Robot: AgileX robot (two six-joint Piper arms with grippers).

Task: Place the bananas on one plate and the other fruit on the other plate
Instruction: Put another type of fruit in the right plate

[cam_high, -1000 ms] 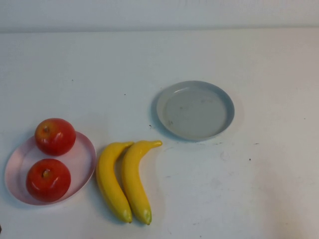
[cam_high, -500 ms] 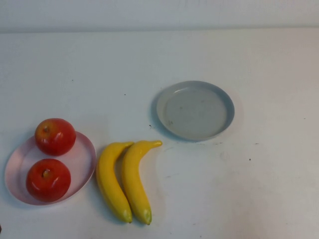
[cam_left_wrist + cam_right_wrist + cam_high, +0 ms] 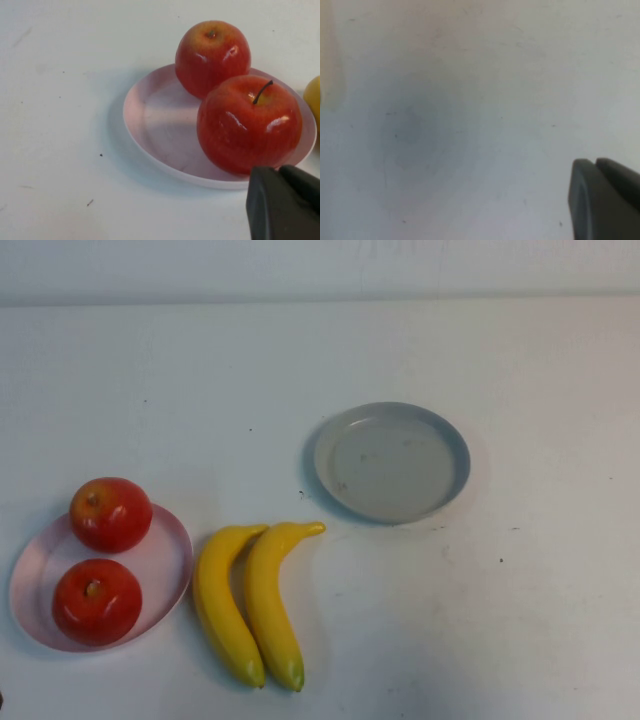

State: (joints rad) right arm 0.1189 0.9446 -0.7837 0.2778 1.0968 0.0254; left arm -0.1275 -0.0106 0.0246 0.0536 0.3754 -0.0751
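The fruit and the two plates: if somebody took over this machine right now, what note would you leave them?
Left gripper: only a dark part shows in its wrist view, near the pink plate; holding nothing visible.
Right gripper: over bare table, nothing visibly held.
Neither arm shows in the high view.
Done: both apples sit on the pink plate.
Left: the two bananas lie side by side on the table between the plates; move both onto the empty grey plate.
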